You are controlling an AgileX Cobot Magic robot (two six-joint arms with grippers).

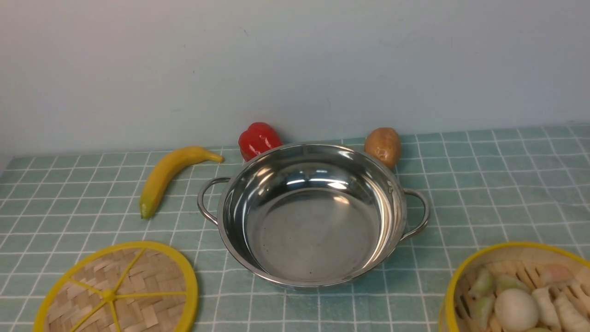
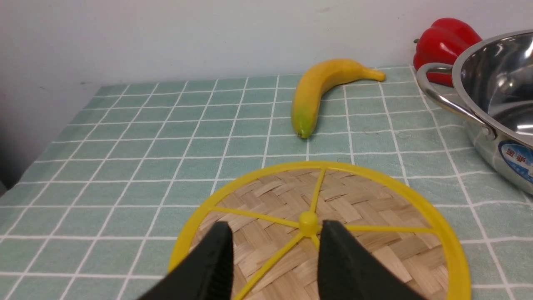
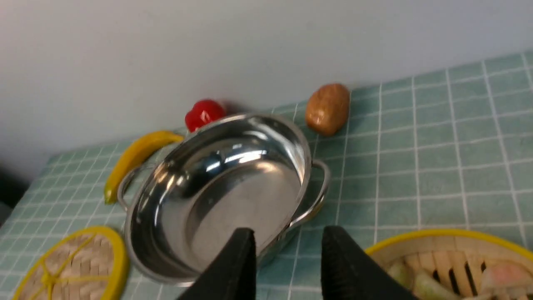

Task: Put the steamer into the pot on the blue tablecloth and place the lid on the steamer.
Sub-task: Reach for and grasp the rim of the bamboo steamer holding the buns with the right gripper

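The pot stands empty in the middle of the blue tablecloth. The lid lies flat at the front left. At the front right sits the steamer, partly cut off, with pale food pieces inside. Neither gripper shows in the front view. In the left wrist view my left gripper hovers open well above the table, short of the lid, holding nothing. In the right wrist view my right gripper is open and empty, between the pot and the steamer.
A banana lies left of the pot. A red pepper and a potato sit behind it against the wall. The cloth's left edge drops off beyond the lid.
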